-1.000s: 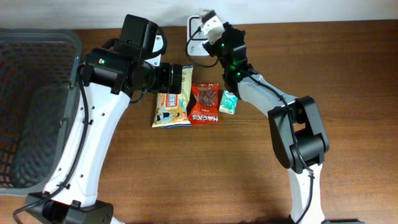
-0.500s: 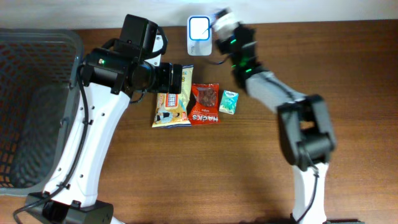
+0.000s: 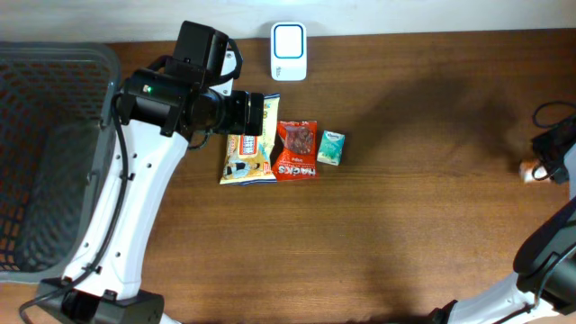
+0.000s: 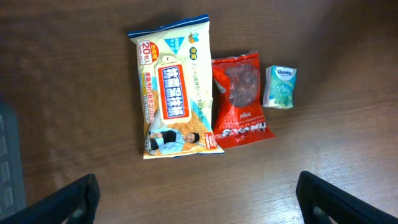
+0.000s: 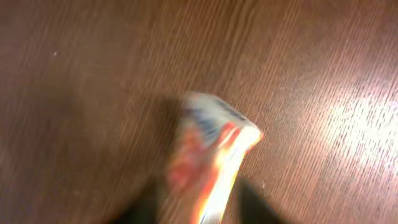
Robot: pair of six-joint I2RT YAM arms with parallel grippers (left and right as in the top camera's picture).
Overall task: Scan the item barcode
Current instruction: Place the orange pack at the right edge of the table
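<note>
Packaged goods, 3 of them, lie in a row near the back edge of the tabletop [image 3: 405, 225]: a yellow and white plastic packet [image 4: 176, 102], a red plastic bag [image 4: 239, 99] and a small green tissue pack [image 4: 280, 87]. The left tool [image 4: 199, 202] hangs over them, opened very wide, with nothing in it. The white box scanner [image 3: 288, 40] sits right at the back edge. The thing to scan, a small shiny orange, white and blue packet [image 5: 211, 158], is well apart from it, by the right edge, under the right tool [image 5: 199, 208]. That view is blurry, and though this tool looks partly open, I cannot tell if it has hold of the packet. If the grip is loose, the packet could drop barcode down, or slide off the right edge. Then the scanner could not read it.
</note>
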